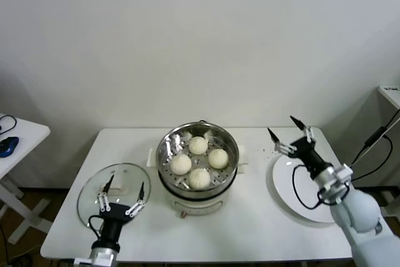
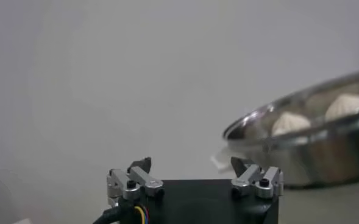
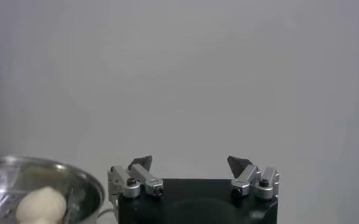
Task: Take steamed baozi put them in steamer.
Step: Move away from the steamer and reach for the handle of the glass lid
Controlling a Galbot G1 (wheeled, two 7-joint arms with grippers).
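Observation:
The steamer (image 1: 167,148), a shiny steel pot on a white base, stands mid-table. Several cream-white baozi (image 1: 199,146) lie on its perforated insert; two of them (image 2: 291,123) show over the rim in the left wrist view and at least two in the right wrist view. My left gripper (image 1: 125,186) hovers open over the glass lid, left of the pot, with nothing between its fingers (image 2: 191,164). My right gripper (image 1: 282,126) hangs open and empty above the far edge of the white plate, right of the pot (image 3: 191,162).
A round glass lid (image 1: 87,195) lies on the table left of the steamer. A flat white plate (image 1: 287,198) lies bare at the right. A side table (image 1: 25,139) with a blue object stands far left; cables hang at the far right.

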